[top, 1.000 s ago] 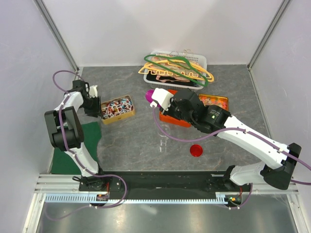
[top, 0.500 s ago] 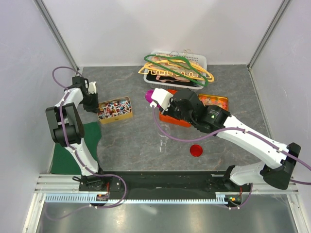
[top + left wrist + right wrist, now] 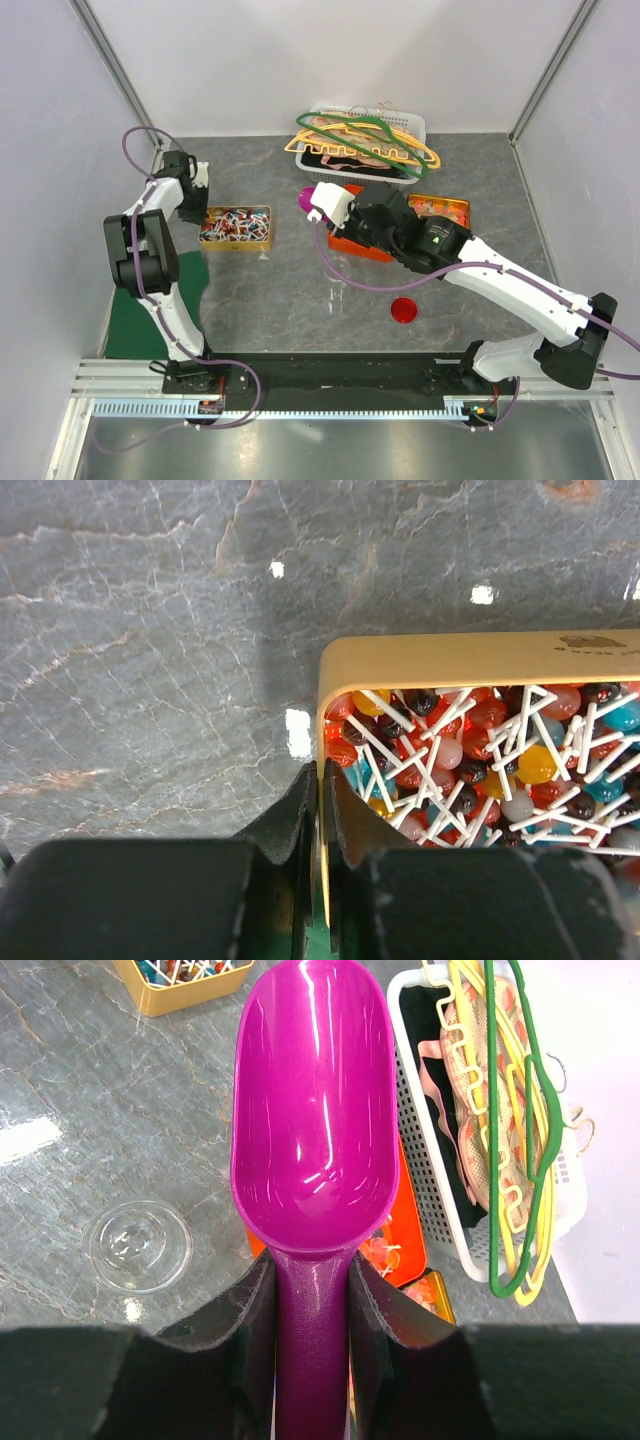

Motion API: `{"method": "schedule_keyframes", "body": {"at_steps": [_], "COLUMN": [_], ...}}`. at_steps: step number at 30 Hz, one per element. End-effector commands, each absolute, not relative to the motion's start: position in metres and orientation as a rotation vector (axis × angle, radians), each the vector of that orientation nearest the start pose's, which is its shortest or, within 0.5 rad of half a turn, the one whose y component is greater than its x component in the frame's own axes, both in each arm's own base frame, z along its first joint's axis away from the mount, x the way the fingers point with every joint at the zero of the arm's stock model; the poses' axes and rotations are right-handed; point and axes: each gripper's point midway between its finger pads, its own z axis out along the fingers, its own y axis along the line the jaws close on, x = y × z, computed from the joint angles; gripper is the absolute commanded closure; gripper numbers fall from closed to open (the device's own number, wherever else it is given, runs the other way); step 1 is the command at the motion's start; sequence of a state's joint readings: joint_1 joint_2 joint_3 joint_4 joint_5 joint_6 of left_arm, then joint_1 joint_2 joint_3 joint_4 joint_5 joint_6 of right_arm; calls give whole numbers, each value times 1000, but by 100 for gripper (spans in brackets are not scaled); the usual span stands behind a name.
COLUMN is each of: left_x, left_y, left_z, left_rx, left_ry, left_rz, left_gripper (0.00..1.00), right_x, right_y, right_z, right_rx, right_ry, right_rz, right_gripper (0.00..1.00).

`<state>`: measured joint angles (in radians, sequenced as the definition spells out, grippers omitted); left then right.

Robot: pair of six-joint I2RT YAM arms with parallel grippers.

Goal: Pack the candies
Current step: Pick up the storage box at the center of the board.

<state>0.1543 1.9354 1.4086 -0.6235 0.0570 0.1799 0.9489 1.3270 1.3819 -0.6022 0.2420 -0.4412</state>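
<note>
Packing has barely begun: the small multicoloured candies (image 3: 470, 750) sit in the shallow yellow tin (image 3: 450, 660), its wall pinched by the left end effector (image 3: 321, 785), while the right end effector (image 3: 312, 1270) clamps an empty magenta plastic scoop (image 3: 312, 1110) near the unfilled clear glass jar (image 3: 138, 1245).

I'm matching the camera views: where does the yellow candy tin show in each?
Top external: yellow tin left of centre, at the left end effector.
Left wrist: tin right half, rim between the fingers.
Right wrist: tin top-left corner, beyond the scoop.
Shared landmark: grey marble tabletop.
</note>
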Motion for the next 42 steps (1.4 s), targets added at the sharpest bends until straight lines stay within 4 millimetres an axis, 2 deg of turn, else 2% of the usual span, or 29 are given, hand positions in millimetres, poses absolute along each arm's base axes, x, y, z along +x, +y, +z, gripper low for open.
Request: {"method": "schedule_keyframes", "body": {"at_steps": [1,7,8,9,12,14,17,18,25,29,34,36,37,40,42], "left_x": [414,402,400,397,390,387,387,387,393,402,420,423,426,430,429], "left_y": [58,52,51,50,48,48,47,47,43,33,16,8,3,-13,-27], "left_z": [23,12,11,10,3,1,-3,-3,1,17,72,87,102,129,138], "left_rx": [111,141,144,147,145,145,145,142,172,196,205,214,224,275,310], "left_ry": [2741,2762,2768,2772,2789,2788,2789,2791,2767,2720,2580,2547,2507,2428,2394], "left_rz": [52,59,55,51,35,38,37,37,8,-37,-142,-165,-175,-186,-196], "left_gripper": [92,89,87,80,80,82,91,97,98,98,98,98,98,98,98], "right_x": [276,277,276,276,276,276,276,276,275,275,280,281,283,285,285], "right_y": [281,281,282,282,282,282,281,282,282,285,289,294,293,298,306], "right_z": [304,306,305,306,306,306,304,305,304,302,306,308,308,305,299], "right_rx": [-1183,-1179,-1183,-1179,-1179,-1180,-1183,-1184,-1190,-1219,-1265,-1300,-1301,-1358,-1406], "right_ry": [1672,1671,1670,1671,1669,1670,1674,1672,1670,1671,1667,1650,1650,1614,1593], "right_rz": [69,69,69,71,71,70,70,71,75,65,1,-35,-72,-174,-218], "right_gripper": [100,100,100,100,100,100,100,100,100,100,100,100,100,100,100]}}
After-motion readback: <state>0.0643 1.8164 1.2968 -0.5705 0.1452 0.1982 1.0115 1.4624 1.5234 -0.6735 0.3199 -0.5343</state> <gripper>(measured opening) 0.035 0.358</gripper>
